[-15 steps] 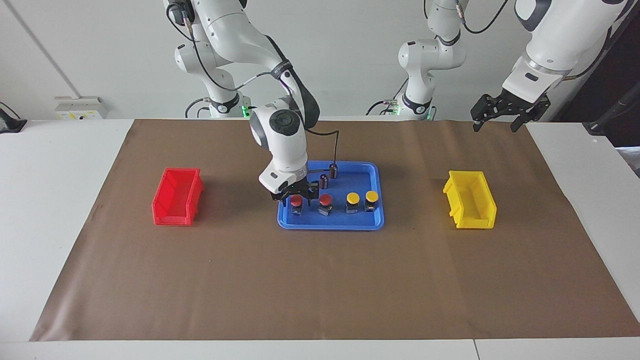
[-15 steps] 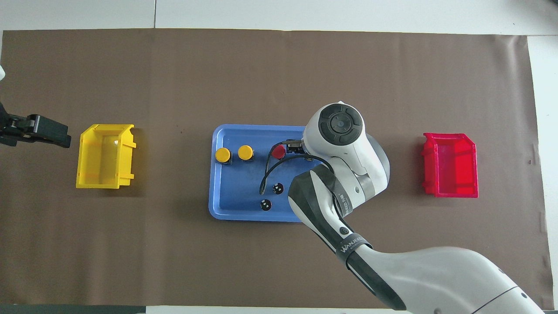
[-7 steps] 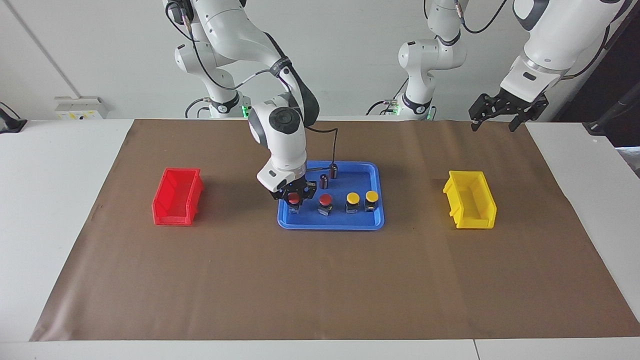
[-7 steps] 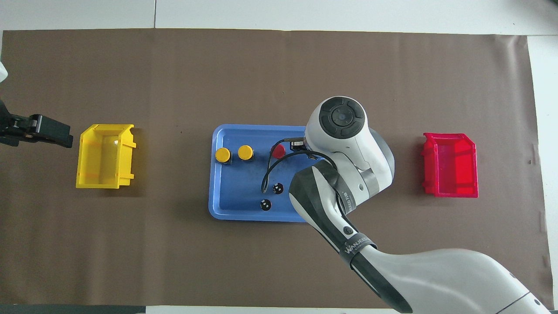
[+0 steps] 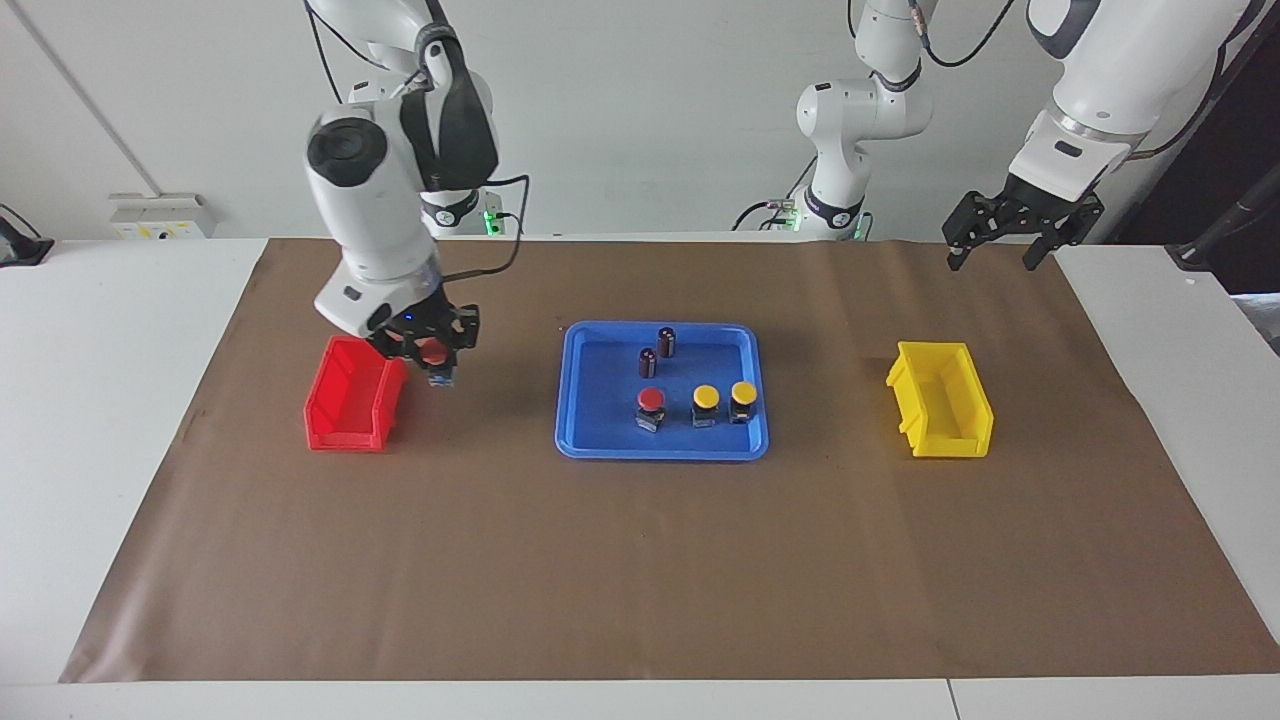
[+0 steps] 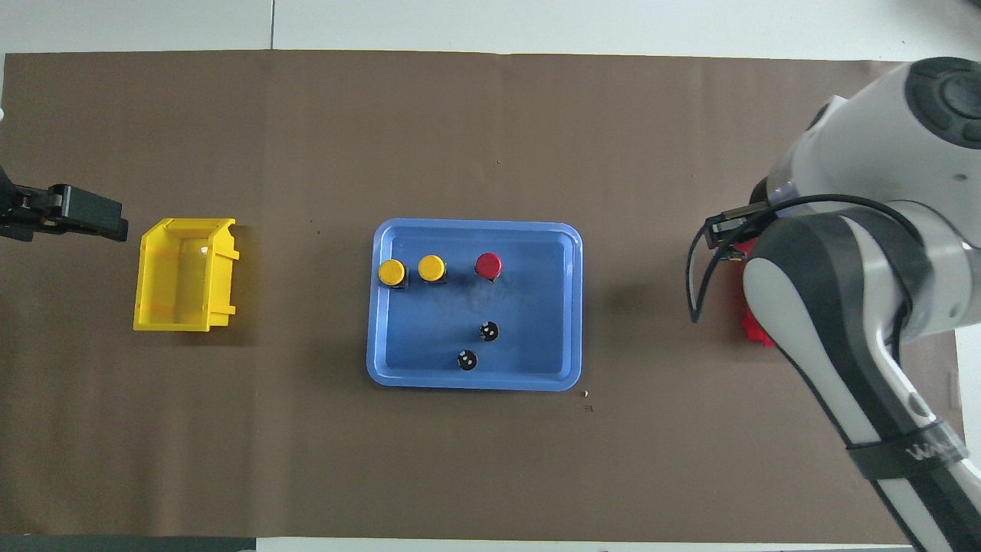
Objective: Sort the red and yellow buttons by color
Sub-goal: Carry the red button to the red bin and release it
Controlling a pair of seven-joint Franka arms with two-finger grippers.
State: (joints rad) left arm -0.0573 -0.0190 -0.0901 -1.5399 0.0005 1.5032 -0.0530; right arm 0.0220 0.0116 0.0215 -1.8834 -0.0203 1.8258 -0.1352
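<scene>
Red button (image 5: 435, 354) clamped in right gripper (image 5: 432, 350) above red bin (image 5: 352, 395) edge toward right arm's table end, left gripper (image 5: 1020, 226) spread wide, waiting above left arm's table end.

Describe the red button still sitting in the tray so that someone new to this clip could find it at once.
Find the blue tray mid-table. Along its edge farther from the robots stand three buttons in a row. The red button is at the row's end toward the right arm; the two yellow buttons beside it differ in cap colour.
</scene>
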